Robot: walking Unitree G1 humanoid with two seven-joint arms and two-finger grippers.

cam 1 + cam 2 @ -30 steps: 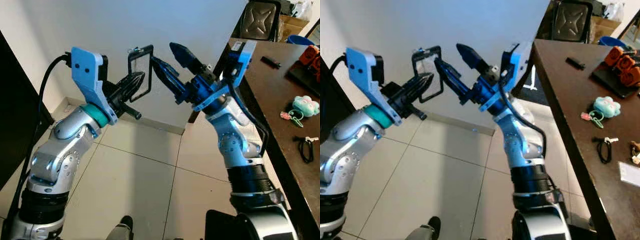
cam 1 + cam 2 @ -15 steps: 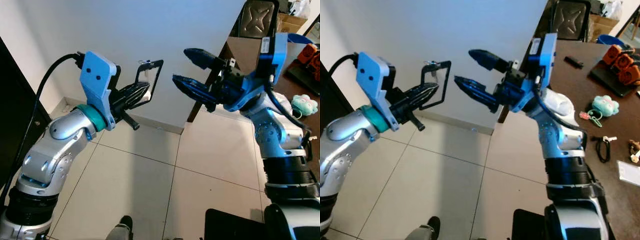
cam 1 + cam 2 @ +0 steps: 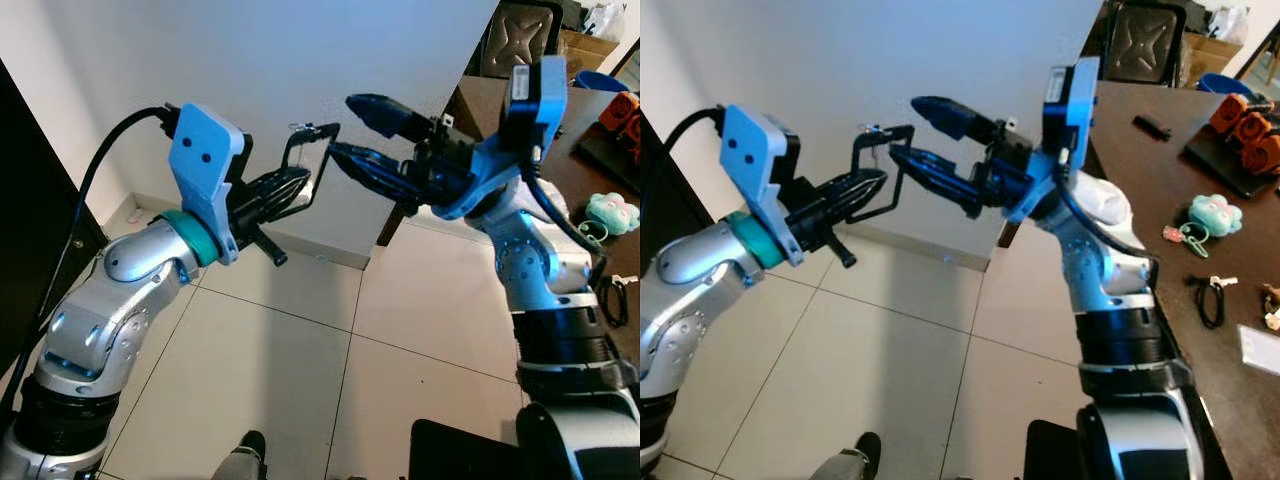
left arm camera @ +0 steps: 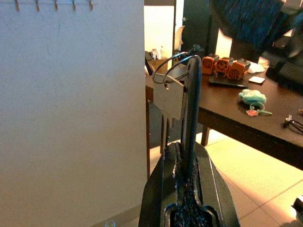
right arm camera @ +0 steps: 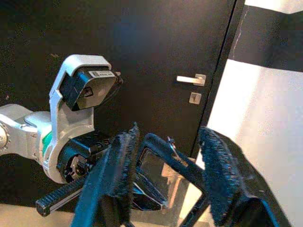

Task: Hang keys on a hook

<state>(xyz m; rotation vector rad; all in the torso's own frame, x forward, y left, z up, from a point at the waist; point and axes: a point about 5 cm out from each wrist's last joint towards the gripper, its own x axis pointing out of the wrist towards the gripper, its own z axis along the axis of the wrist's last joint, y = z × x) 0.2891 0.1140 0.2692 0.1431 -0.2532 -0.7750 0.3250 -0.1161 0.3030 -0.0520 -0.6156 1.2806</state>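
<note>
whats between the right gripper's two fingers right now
The black frame of the key holder, held by the left gripper, sits between the right gripper's open fingers; this shows in the right wrist view.

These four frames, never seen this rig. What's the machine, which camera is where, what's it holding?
It is a humanoid robot with two silver arms, each ending in an end effector of two long black fingers. The two wide pictures come from a stereo camera on its head, looking down at its own arms and the tiled floor. The other two come from cameras on the wrists, looking along each set of fingers.

The left end effector is shut on a black carabiner that carries a ring and a flat metal tag. The right end effector is open, one finger above and one level with the carabiner, apparently ready to take it.

On the dark table to the right lie a teal plush keychain, a black looped cord and orange items. A row of small hooks shows high on the white wall.
</note>
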